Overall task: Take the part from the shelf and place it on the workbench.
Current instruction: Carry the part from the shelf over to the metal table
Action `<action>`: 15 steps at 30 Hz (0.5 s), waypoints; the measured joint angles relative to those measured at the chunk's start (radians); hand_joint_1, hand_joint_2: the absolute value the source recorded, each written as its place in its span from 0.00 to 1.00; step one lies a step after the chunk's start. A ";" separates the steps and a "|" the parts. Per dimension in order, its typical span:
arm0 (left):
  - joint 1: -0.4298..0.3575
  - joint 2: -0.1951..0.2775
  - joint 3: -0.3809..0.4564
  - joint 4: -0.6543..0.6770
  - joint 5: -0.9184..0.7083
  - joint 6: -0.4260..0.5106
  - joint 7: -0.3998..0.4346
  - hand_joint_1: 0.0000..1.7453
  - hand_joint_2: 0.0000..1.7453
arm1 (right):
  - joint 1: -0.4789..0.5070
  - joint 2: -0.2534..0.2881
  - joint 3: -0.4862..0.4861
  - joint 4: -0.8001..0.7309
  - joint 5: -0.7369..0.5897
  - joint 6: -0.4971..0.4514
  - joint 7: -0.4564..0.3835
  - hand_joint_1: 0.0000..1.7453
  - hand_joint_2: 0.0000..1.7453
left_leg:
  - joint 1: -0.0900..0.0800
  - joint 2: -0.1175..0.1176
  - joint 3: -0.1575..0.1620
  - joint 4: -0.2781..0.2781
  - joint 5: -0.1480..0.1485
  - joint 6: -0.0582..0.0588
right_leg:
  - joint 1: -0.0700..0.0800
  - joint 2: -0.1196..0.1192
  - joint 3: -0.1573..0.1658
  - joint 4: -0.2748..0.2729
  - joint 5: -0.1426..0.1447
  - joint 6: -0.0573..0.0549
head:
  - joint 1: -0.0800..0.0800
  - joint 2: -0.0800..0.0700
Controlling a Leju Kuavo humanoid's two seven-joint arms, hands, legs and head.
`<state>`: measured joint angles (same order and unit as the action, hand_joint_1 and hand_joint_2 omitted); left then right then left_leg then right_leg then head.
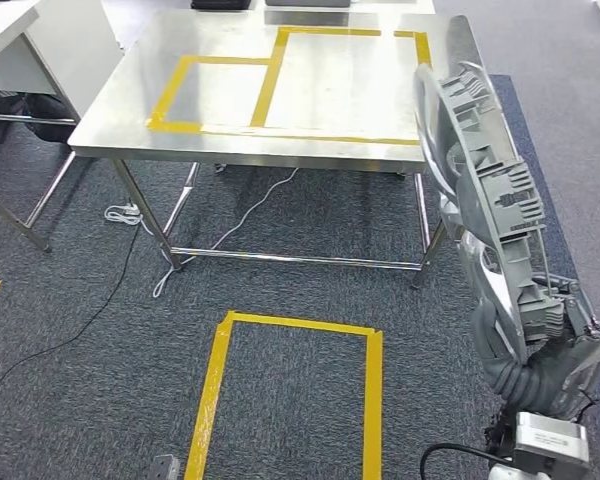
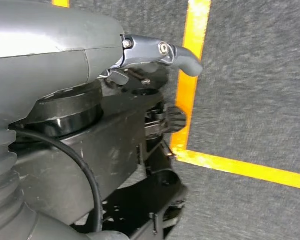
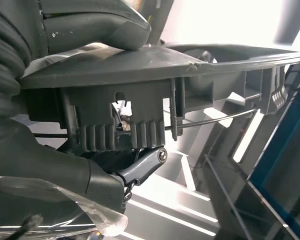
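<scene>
Gripping the grey part [image 1: 484, 190] upright, clear of the bench [image 1: 229, 140], the right hand [image 1: 542, 345] is clamping its lower end; left hand [image 2: 161, 52] state: cannot tell; no legible markings.

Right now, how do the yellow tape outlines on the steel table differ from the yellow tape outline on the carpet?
The yellow tape outlines on the steel table form two adjoining rectangles on shiny metal. The yellow tape outline on the grey carpet is a single frame, open-ended at the picture's lower edge, on the floor in front. Both are straight-edged, empty yellow frames.
</scene>
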<state>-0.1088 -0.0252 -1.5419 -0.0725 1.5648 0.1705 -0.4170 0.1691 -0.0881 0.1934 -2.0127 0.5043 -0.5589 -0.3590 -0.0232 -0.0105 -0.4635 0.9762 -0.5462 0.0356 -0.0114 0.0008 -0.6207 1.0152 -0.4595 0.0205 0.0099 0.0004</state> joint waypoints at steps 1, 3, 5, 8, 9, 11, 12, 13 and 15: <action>0.000 0.000 0.000 0.000 0.000 0.000 0.000 0.00 1.00 | 0.000 0.000 0.000 0.000 0.000 0.000 0.000 1.00 1.00 | 0.000 0.000 0.000 0.000 0.000 0.000 | 0.000 0.000 0.000 0.000 0.000 0.000 | 0.000 0.000; 0.000 0.000 -0.001 0.000 0.000 0.000 0.000 0.00 1.00 | 0.000 0.000 0.000 0.000 0.000 0.000 0.000 1.00 1.00 | 0.000 0.000 0.002 0.002 0.000 -0.001 | 0.000 0.000 0.001 0.000 -0.001 -0.001 | 0.001 0.000; -0.003 0.000 -0.002 0.000 -0.004 0.000 0.000 0.00 1.00 | -0.006 0.000 -0.002 0.000 -0.003 0.004 0.002 1.00 1.00 | 0.004 0.000 -0.041 0.084 -0.014 -0.012 | -0.005 -0.001 0.025 -0.002 -0.013 -0.009 | 0.000 0.000; -0.005 0.000 -0.004 0.000 -0.011 0.000 0.000 0.00 1.00 | -0.016 0.000 -0.008 0.001 -0.010 0.009 0.004 1.00 1.00 | 0.020 0.002 -0.207 0.319 -0.096 -0.038 | -0.011 0.001 0.086 -0.004 -0.058 -0.018 | -0.004 0.000; -0.004 0.000 -0.004 0.000 -0.012 0.000 0.000 0.00 1.00 | -0.016 0.000 -0.008 0.001 -0.012 0.010 0.004 1.00 1.00 | 0.022 0.002 -0.224 0.315 -0.100 -0.039 | -0.011 0.002 0.103 -0.005 -0.070 -0.017 | -0.004 0.000; -0.004 0.001 -0.005 0.000 -0.014 0.000 0.000 0.00 1.00 | -0.018 0.000 -0.009 0.001 -0.014 0.011 0.003 1.00 1.00 | 0.022 0.002 -0.219 0.221 -0.031 -0.033 | -0.012 0.003 0.139 -0.006 -0.096 -0.011 | -0.004 0.000; -0.002 0.001 -0.005 0.000 -0.016 0.000 0.001 0.00 1.00 | -0.020 0.000 -0.010 0.001 -0.015 0.012 0.002 1.00 1.00 | 0.020 0.002 -0.211 0.162 0.029 -0.028 | -0.011 0.003 0.154 -0.006 -0.109 -0.007 | -0.004 0.000; -0.001 0.001 -0.005 0.000 -0.017 0.001 0.002 0.00 1.00 | -0.023 0.000 -0.011 0.002 -0.016 0.014 0.002 1.00 1.00 | 0.017 0.002 -0.204 0.115 0.072 -0.022 | -0.010 0.005 0.165 -0.008 -0.121 -0.002 | -0.005 0.000; 0.001 0.001 -0.005 0.000 -0.023 0.001 0.005 0.00 1.00 | -0.029 0.000 -0.014 0.004 -0.017 0.019 0.002 1.00 1.00 | 0.010 0.001 -0.194 0.076 0.109 -0.009 | -0.008 0.008 0.182 -0.012 -0.135 0.011 | -0.006 0.000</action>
<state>-0.1075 -0.0239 -1.5468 -0.0725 1.5413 0.1718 -0.4120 0.1397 -0.0881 0.1792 -2.0088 0.4873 -0.5397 -0.3570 -0.0127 -0.0097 -0.6573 1.0518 -0.4369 0.0262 -0.0199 0.0088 -0.4390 1.0027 -0.5941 0.0319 0.0040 0.0004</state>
